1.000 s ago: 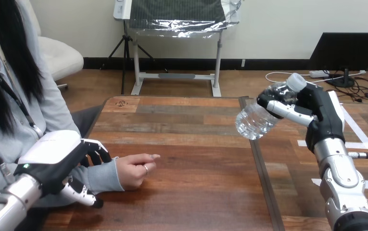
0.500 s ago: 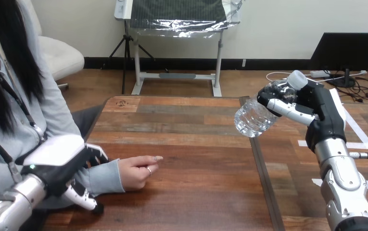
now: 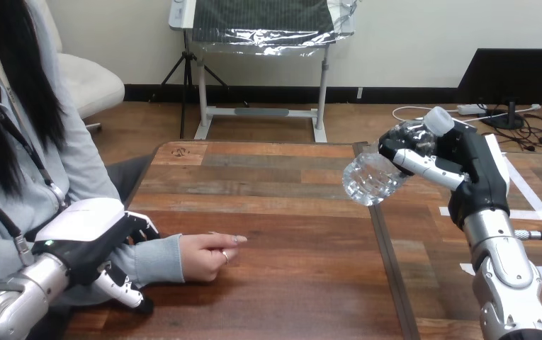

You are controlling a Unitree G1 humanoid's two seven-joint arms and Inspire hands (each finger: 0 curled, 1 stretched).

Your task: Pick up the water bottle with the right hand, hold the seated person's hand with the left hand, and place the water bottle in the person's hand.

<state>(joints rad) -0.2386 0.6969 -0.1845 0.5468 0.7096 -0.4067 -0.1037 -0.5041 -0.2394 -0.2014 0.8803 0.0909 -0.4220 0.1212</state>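
The person's hand (image 3: pixel 207 256) has slid a bit further onto the table (image 3: pixel 289 283) vs. a sec ago, knuckles up. At the table's left edge, our left hand (image 3: pixel 87 234) lies half open over the sleeved forearm (to steady it, we judge). Above the table's right edge, our right hand (image 3: pixel 466 166) clasps the tilted water bottle (image 3: pixel 374 177), ready for handover.

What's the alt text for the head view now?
The robot's right hand holds a clear water bottle tilted in the air over the right edge of the wooden table. Its left hand lies over the person's forearm; the person's hand rests on the table.
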